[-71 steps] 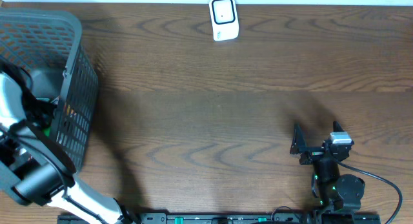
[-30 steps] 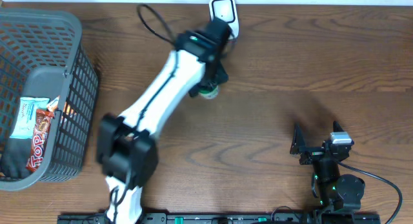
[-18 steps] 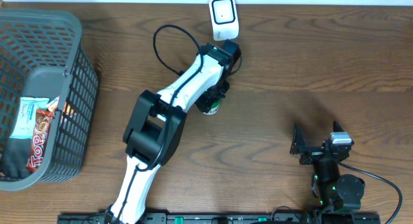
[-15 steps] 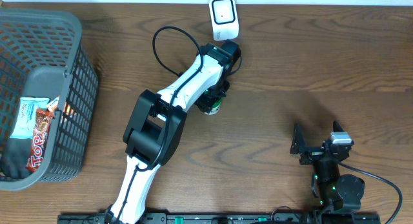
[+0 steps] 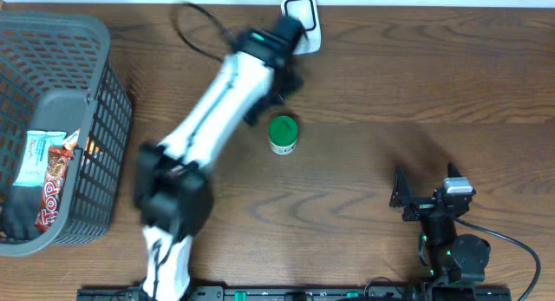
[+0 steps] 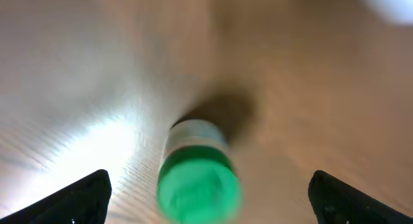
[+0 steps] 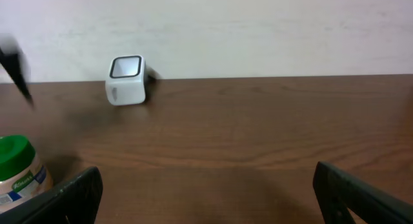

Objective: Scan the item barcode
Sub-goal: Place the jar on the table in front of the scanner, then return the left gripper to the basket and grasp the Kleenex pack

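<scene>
A green-capped bottle (image 5: 283, 134) stands upright on the bare wood of the surface (image 5: 364, 84), a little toward 11 o'clock from the middle, with nothing touching it. The white scanner (image 5: 310, 28) sits at 12 o'clock against the far edge, and the bottle is at its 6 o'clock, near but clearly apart. From the right wrist view the bottle's white label shows below the cap, though I cannot read the print or make out a barcode.

The left tool (image 6: 208, 185) hangs over the bottle with its jaws wide. Its two dark fingertips (image 6: 84, 195) sit at the lower corners of its own camera view, the green cap is down between them, and neither finger touches it. From overhead the left arm is blurred and stretches from 7 o'clock up toward the scanner, covering part of it.

The right tool (image 5: 401, 195) rests near 4 o'clock, well away from the bottle, its jaws also spread wide with only wood between them.

At 9 o'clock a grey mesh basket (image 5: 102, 119) holds a few snack packets (image 5: 48, 184).
</scene>
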